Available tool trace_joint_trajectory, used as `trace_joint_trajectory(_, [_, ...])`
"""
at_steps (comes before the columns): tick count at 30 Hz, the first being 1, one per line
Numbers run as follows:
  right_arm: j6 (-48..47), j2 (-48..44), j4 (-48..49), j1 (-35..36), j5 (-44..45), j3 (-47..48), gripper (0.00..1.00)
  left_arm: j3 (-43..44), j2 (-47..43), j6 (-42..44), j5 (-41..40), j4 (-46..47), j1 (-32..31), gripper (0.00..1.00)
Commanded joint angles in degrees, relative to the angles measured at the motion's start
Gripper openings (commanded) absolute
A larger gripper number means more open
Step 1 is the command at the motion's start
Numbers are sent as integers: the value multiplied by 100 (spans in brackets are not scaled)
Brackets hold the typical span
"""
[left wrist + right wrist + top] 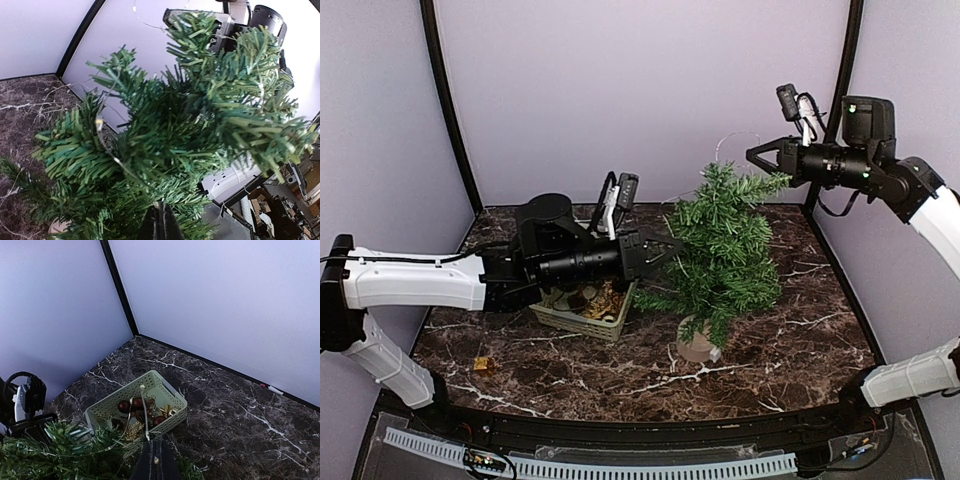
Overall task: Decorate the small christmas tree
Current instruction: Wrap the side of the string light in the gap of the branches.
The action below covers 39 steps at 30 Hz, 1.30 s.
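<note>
Right of centre on the dark marble bench stands the small christmas tree, upright on its round base. A pale green basket of ornaments sits just beside it on the left. The left hand reaches level over the basket into the tree's left flank. It is closed, its tips buried in needles, and what it grips I cannot tell. The right hand hangs above the treetop near the back right corner post, closed on a thin wire that arcs over to the treetop. Bare marble lies open in front of the tree and out to the right edge. A small gold piece lies near the front left edge.
</note>
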Motion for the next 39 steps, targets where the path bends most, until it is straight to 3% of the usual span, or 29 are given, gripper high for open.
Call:
trace_joint_trajectory(1, [-63, -187, -256, 17, 357, -1, 0, -203, -138, -423, -57, 232, 116, 0])
trace_joint_trajectory(16, [13, -506, -779, 14, 912, -127, 0, 64, 431, -855, 671, 292, 325, 0])
trace_joint_trajectory(29, [387, -822, -2439, 15, 1681, -114, 0, 616, 744, -631, 801, 34, 337, 0])
trace_joint_trajectory(39, [698, -848, -3244, 16, 640, -445, 0, 667, 833, -637, 707, 162, 440, 0])
